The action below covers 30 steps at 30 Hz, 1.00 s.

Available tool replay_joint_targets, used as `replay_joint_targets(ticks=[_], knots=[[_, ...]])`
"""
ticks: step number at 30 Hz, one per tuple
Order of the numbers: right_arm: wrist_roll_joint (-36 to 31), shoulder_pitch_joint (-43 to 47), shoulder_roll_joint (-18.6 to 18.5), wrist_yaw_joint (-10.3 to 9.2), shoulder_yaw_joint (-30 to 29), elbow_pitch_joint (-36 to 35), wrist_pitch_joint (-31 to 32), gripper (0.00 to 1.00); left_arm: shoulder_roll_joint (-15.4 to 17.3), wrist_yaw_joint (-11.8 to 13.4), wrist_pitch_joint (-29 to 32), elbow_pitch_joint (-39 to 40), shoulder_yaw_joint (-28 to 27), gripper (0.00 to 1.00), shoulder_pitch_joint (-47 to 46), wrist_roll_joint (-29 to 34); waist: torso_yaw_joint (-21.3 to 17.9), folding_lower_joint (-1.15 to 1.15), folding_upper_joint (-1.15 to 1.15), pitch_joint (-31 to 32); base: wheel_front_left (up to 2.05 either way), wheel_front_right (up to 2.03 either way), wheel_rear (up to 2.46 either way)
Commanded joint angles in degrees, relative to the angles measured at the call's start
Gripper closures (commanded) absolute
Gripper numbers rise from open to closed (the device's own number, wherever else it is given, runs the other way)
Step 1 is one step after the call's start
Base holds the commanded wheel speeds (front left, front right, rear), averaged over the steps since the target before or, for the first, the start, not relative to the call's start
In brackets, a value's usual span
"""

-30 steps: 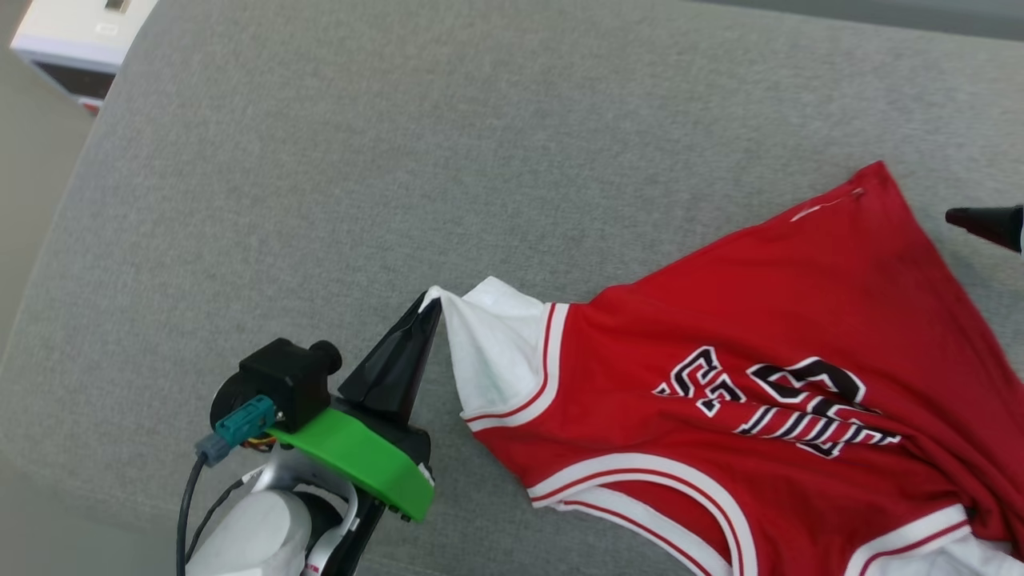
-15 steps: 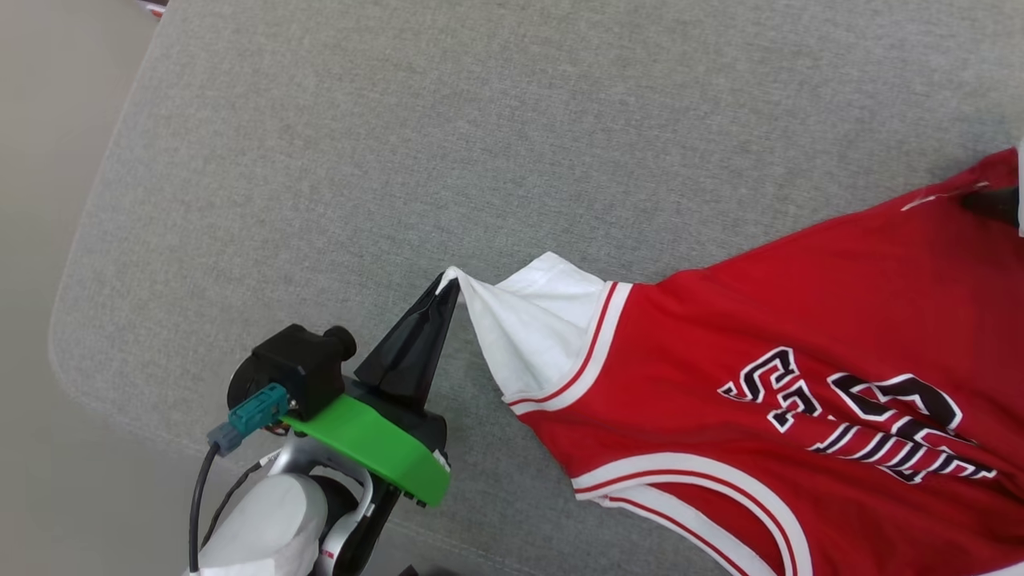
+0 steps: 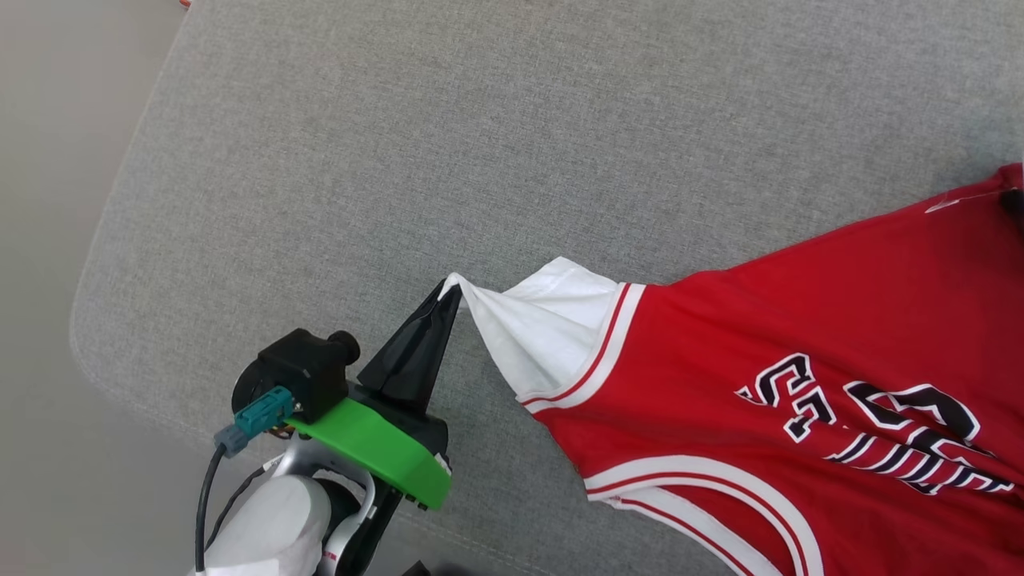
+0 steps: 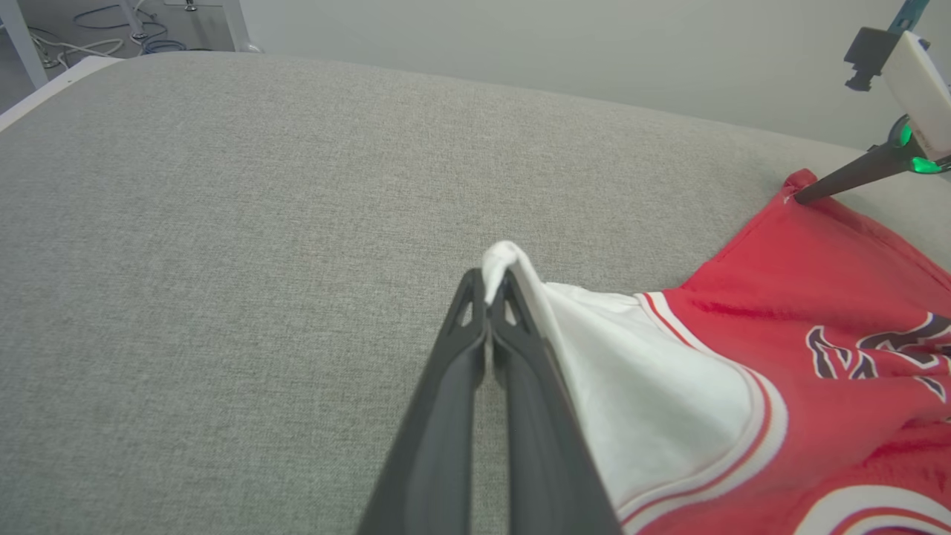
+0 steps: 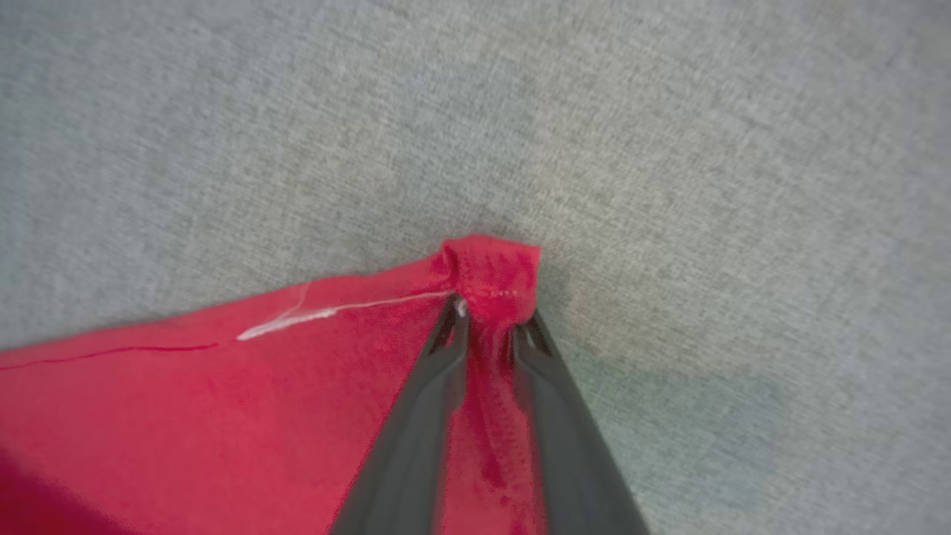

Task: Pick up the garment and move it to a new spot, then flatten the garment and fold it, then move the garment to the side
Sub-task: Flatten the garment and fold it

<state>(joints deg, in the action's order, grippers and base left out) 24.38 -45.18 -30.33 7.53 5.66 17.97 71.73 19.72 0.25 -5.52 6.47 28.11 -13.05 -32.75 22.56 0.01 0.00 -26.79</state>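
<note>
The garment [image 3: 800, 320] is lying spread on the grey padded worktop [image 3: 400, 144]. It is occupying the right half of the head view, with its black lettering [image 3: 872, 424] facing up and its body running off the right edge. The left pincer [image 3: 450, 293], at the lower left of centre, is clamping the tip of the white sleeve [image 3: 552, 328]. Its jaws are pressing together on the cloth, and the sleeve is forming a taut cone toward the fingertips. The right pincer [image 5: 487, 312] is gripping the red hem corner [image 5: 490, 264], with a bunched fold of fabric sitting between its jaws and puffing out above the tips. In the left wrist view it is reaching in from the upper right. The fabric is appearing light, limp and probably slightly slick: it is offering no stiffness, and it is likely to sag between held points and slip out of a shallow pinch. Holds are best taken on the stitched edges, namely the sleeve opening and the hem corner, where the seam is giving the jaws more thickness. With two far-apart corners held, the cloth is judged ready for stretching flat, though an uneven pull is risking wrinkles across the body panel.
</note>
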Motion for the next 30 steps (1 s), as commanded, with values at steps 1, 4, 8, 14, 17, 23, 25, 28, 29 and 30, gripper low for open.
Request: replay_joint_targets(ticks=[1,4,8,14,17,23,25,28,29,30], knots=[[0.7,2.9,0.9,-0.04,0.9,1.5,-0.3,1.00,-0.2,0.0,-0.4,-0.1,0.0,1.00,-1.0,-0.1,-0.2,-0.01,0.00,0.6,0.00,0.00,0.00],[1.3,3.0,0.9,-0.04,1.0,1.4,-2.3,1.00,0.0,0.0,-0.3,-0.4,0.0,1.00,-0.9,-0.2,-0.5,-0.01,0.00,1.6,0.00,0.00,0.00],[2.8,3.4,1.1,-0.04,0.7,1.9,-6.2,1.00,0.5,0.3,-0.2,-0.7,-0.4,1.00,-0.8,-0.3,-1.2,-0.01,0.00,4.0,0.00,0.00,0.00],[5.3,4.4,1.0,-0.04,0.9,2.0,-13.1,1.00,2.6,1.5,0.6,-0.6,-2.4,1.00,-0.3,-0.8,-3.7,-0.01,0.00,9.4,0.00,0.00,0.00],[7.5,5.1,1.6,-0.04,0.6,1.9,-16.0,1.00,3.8,2.3,1.2,0.1,-3.6,1.00,0.2,-1.2,-5.2,-0.01,0.00,12.3,0.00,0.00,0.00],[10.5,7.0,-0.1,-0.04,1.3,-1.8,-21.0,1.00,7.3,3.6,3.3,3.1,-6.3,1.00,-0.5,-1.0,-8.1,-0.01,0.00,16.1,0.00,0.00,0.00],[11.3,7.5,-0.5,-0.04,0.9,-3.1,-22.7,1.00,8.4,4.1,3.9,4.1,-7.3,1.00,-0.9,-1.1,-8.9,-0.01,0.00,17.0,0.00,0.00,0.00],[12.0,8.6,-1.2,-0.04,0.7,-5.3,-25.1,1.00,9.9,5.0,4.8,5.6,-9.1,1.00,-1.3,-1.3,-10.5,-0.01,0.00,18.2,0.00,0.00,0.00],[12.0,8.9,-1.3,-0.04,0.6,-6.0,-25.9,1.00,10.3,5.3,5.0,5.9,-9.6,1.00,-1.3,-1.4,-11.0,-0.01,0.00,18.5,0.00,0.00,0.00],[12.1,9.3,-1.4,-0.04,0.5,-6.9,-26.8,1.00,10.9,5.6,5.2,6.4,-10.3,1.00,-1.3,-1.5,-11.6,-0.01,0.00,18.9,0.00,0.00,0.00]])
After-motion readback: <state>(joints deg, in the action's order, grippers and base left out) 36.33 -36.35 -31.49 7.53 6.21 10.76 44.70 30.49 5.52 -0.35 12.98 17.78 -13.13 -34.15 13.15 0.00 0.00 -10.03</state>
